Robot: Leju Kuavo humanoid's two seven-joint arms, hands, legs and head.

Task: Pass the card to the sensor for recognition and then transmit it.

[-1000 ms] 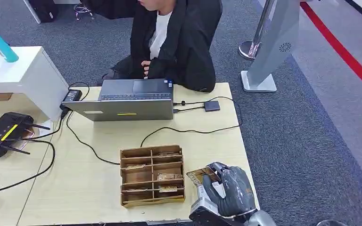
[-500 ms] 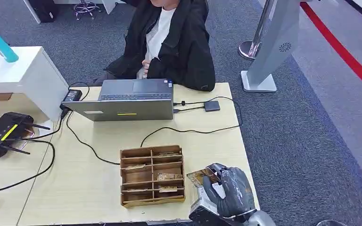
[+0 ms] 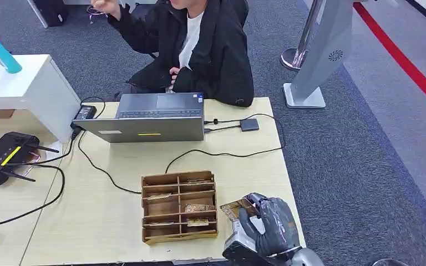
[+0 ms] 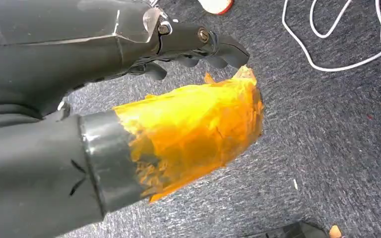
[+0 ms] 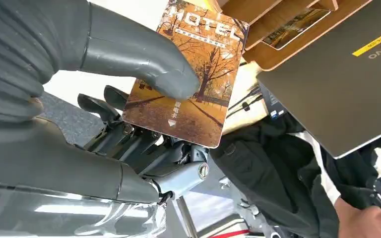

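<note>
Card in hand, sensor ahead

Right hand (image 3: 269, 224) pinches the hotel card (image 3: 234, 209); sensor pad (image 3: 249, 124) lies far across the table; left hand (image 4: 198, 44) wide open, holding nothing.

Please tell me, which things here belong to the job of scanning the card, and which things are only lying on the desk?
For the job:
- hotel card, held in the right hand
- small dark box on a cable, probably the sensor
- wooden card tray, with more cards

Only lying about:
- laptop
- black router
- power adapter
- loose cables
</note>
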